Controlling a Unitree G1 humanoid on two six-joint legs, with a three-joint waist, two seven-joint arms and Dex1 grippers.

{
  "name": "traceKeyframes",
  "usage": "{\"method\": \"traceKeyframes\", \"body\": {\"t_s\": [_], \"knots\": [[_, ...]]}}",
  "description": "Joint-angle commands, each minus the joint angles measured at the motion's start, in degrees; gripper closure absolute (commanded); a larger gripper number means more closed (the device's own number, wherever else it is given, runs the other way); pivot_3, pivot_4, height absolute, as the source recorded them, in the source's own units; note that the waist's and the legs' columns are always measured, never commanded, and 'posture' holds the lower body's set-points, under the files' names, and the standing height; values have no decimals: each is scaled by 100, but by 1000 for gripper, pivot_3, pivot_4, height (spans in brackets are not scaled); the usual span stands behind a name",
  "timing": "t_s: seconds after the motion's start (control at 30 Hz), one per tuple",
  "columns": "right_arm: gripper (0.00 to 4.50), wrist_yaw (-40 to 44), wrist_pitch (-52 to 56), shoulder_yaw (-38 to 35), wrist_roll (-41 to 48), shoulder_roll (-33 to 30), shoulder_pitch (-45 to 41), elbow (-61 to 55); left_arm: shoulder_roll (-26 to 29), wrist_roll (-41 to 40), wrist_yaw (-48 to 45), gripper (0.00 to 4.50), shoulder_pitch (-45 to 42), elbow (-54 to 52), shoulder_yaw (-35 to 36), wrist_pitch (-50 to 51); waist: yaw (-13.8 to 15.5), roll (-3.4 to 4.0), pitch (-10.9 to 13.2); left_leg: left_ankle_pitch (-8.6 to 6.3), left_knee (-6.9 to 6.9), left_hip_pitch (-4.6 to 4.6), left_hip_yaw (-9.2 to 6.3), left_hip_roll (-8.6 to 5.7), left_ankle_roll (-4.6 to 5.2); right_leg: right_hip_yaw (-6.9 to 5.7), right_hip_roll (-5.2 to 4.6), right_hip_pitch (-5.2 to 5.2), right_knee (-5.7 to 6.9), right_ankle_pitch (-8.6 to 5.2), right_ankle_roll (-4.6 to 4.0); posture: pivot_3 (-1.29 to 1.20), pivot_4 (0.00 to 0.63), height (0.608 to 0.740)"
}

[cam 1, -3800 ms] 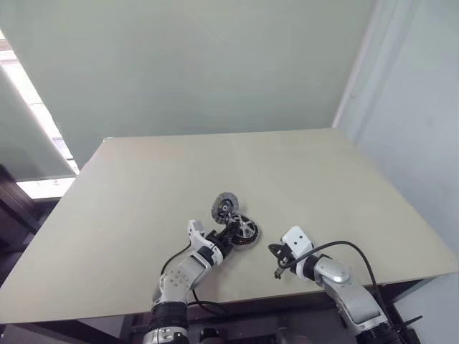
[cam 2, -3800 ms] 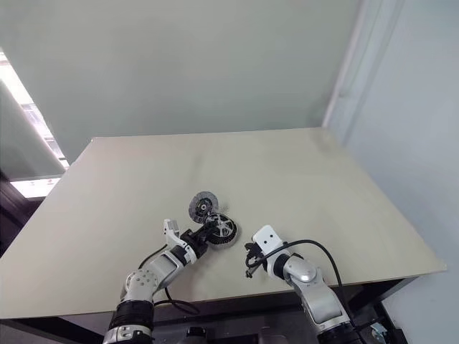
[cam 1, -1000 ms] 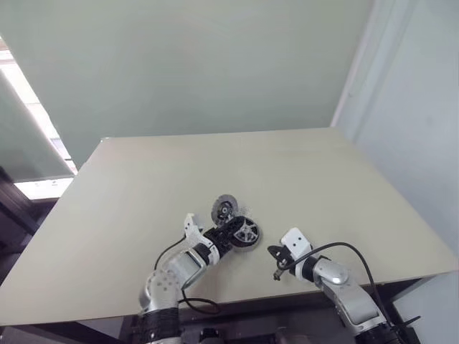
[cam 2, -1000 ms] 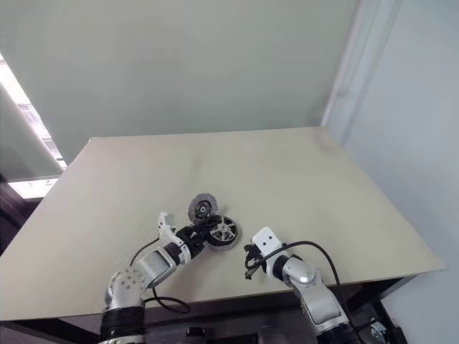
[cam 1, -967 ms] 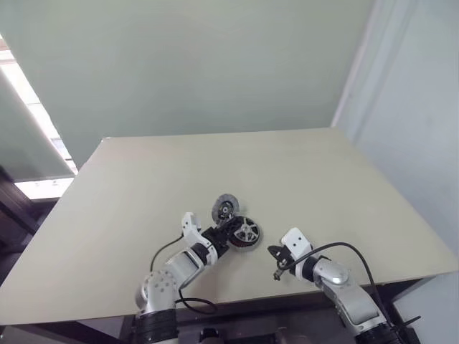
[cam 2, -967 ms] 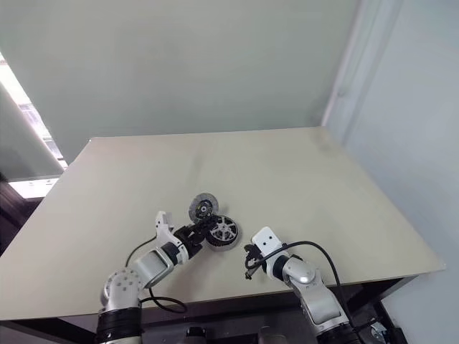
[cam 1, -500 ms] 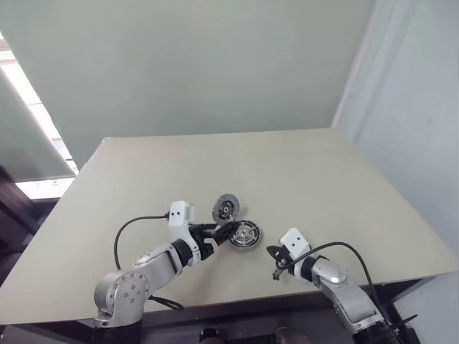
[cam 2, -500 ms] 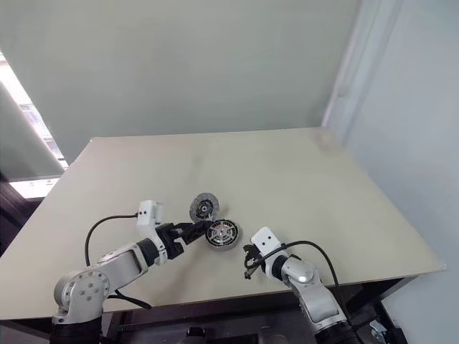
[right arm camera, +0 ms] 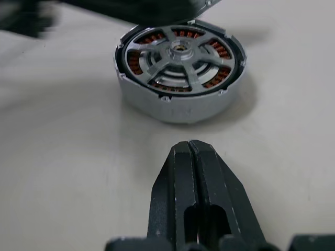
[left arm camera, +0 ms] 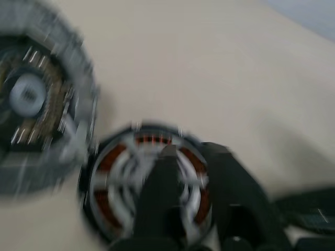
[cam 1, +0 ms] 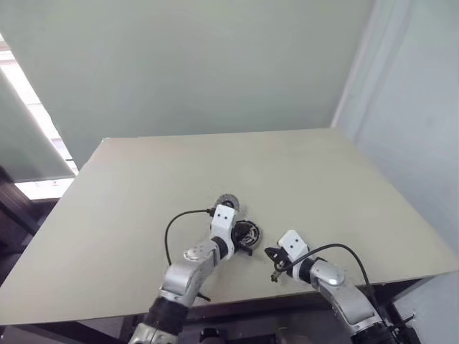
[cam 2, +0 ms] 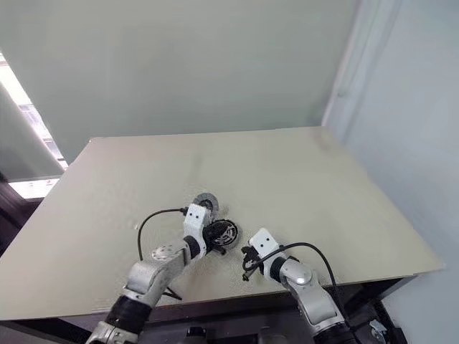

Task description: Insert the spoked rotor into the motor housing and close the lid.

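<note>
The spoked rotor [right arm camera: 180, 60] sat inside the motor housing [right arm camera: 178, 107] on the table [cam 1: 323, 186]. One lid [left arm camera: 36, 99] lay just beside it. The left gripper [left arm camera: 175, 172] hovered over the rotor, fingers slightly open; the right gripper [right arm camera: 189, 149], closed and empty, waited near.

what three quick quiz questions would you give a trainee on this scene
1. True or false: the rotor sits inside the housing.
2. Where is the lid? A) on the housing B) on the table beside the housing C) on the floor
3. Is the right gripper open or shut?
Key: 1 true; 2 B; 3 shut
</note>
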Motion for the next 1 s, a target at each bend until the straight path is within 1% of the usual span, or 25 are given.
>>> {"method": "traceKeyframes", "body": {"t_s": [0.03, 0.13, 0.23, 0.37, 0.5, 0.57, 0.73, 0.9, 1.0], "knots": [[4500, -59, -84, -60, 23, -1, -23, -294, -115, 402, -35, 4465, -224, 387, -45, -428, 0, 0, 0, 0, -1, 0, 0, 0, 0, 0, 0, 0, 0, 0, 0, 0, 0, 740], [4500, -104, -86, -70, 29, 10, 12, -336, -120, 679, -103, 4465, -232, 694, -225, -142, 3, 1, 0, 1, -1, 0, -3, 1, 1, -2, 1, 0, 1, 0, 0, 0, 0, 740], [4500, -145, -104, -102, 40, 14, 36, -376, -121, 773, -239, 4465, -100, 621, -290, -71, 3, 3, -4, 0, 3, 5, -1, 0, 2, -2, 0, 8, 1, 0, 1, 0, 0, 740], [4500, -192, -94, -133, 53, 1, 53, -424, -235, 336, -585, 4465, 85, 85, 71, -165, 3, 4, -4, 0, 2, 8, -2, 0, 1, -2, -1, 9, 2, 0, 1, 0, 0, 740], [4500, -189, -139, -176, 61, -37, -15, -397, -200, -59, -860, 4465, 224, -559, 501, -283, 3, 3, -1, 1, 2, -2, -3, 2, 2, -3, -1, -2, 2, 0, 1, 0, 0, 740], [4500, -176, -168, -200, 64, -60, -66, -363, -82, -234, -998, 4465, 306, -942, 706, -288, 1, 3, -2, 1, 4, -1, -4, 3, 2, -4, 0, -1, 4, 0, 1, 0, 0, 740], [4500, -145, -178, -245, 81, -99, -163, -321, 332, -743, -1212, 4465, 677, -1843, 1141, 163, -1, 5, -2, 0, 0, 8, 2, 5, 2, -1, 0, 4, 4, 0, 0, 0, 0, 740], [4500, -128, 332, -264, 47, -184, -312, -421, 762, -1333, -1529, 4465, 1329, -2517, 1479, 568, -1, 5, -1, 0, 1, 5, 1, 6, 2, -1, -1, 2, 4, 0, 0, 0, 0, 740], [3931, 9, 743, -205, 78, -275, -438, -623, 1013, -1646, -1647, 4500, 1887, -2829, 1804, 702, -1, 6, -1, 0, 2, 6, 1, 7, 2, -1, -2, 2, 4, -1, -1, 0, 0, 740]]}}
